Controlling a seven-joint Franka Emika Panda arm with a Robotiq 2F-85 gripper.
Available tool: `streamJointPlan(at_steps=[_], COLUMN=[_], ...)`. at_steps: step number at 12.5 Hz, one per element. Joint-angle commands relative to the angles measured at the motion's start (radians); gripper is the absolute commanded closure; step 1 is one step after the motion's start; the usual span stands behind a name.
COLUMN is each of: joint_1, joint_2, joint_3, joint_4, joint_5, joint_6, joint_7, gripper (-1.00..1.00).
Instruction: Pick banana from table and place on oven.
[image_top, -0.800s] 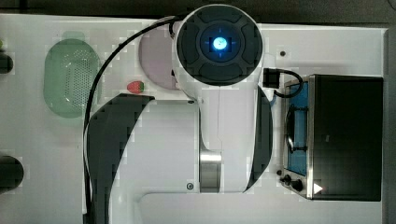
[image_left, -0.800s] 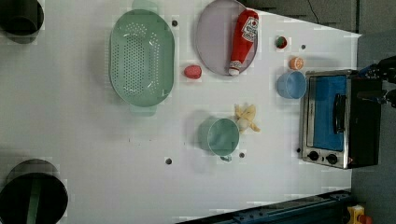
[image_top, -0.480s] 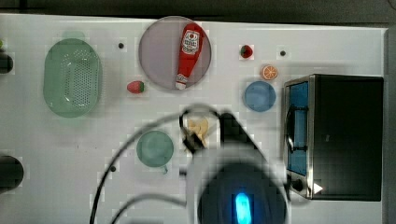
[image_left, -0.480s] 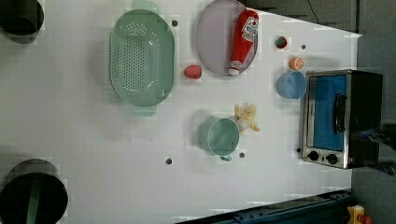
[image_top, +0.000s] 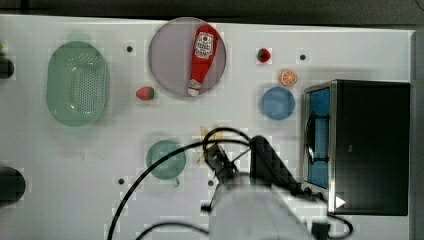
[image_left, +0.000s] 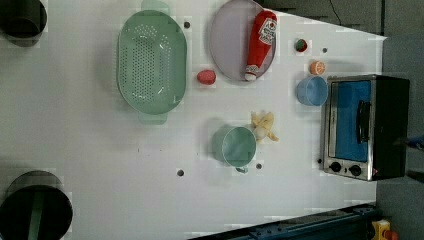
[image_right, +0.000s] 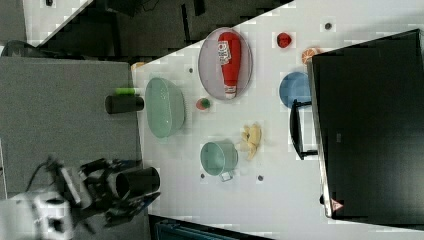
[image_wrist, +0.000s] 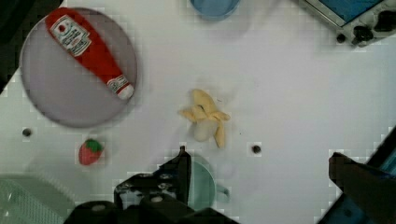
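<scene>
The pale-yellow banana (image_wrist: 205, 116) lies on the white table (image_top: 75, 165), its peel flaps splayed, beside a green cup (image_left: 237, 146). It also appears as the banana (image_left: 264, 127) and the banana (image_right: 251, 137). In the top view my arm (image_top: 250, 210) covers most of the banana (image_top: 204, 134). My gripper (image_wrist: 258, 156) is open wide with nothing between its fingers (image_wrist: 181, 165), and the banana lies far below them, untouched. The oven (image_top: 372, 145) stands at the top view's right, its black top bare and its blue glass door facing the banana.
A blue bowl (image_top: 278, 103) and an orange slice (image_top: 288, 77) sit close to the oven's door. A ketchup bottle (image_top: 202, 57) lies on a grey plate (image_top: 167, 60). Further off are a green colander (image_top: 77, 82), a strawberry (image_top: 145, 93) and dark cylinders (image_left: 35, 210).
In the top view my arm swung from the table's upper middle down to the lower middle, over the banana. The banana, cup and oven stayed in place.
</scene>
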Motion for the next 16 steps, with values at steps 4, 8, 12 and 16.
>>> streamJointPlan(at_steps=[4, 8, 12, 16], joint_1=[0.004, 0.005, 0.006, 0.007], joint_2=[0.247, 0.419, 0.592, 0.72], joint_3=[0.014, 0.02, 0.043, 0.054], joint_4=[-0.217, -0.3, -0.282, -0.281], joint_5=[0.016, 0.016, 0.016, 0.016], joint_6=[0.376, 0.611, 0.729, 0.881], joint_7=[0.035, 0.035, 0.035, 0.036], gripper=[-1.0, -1.0, -1.0, -1.0])
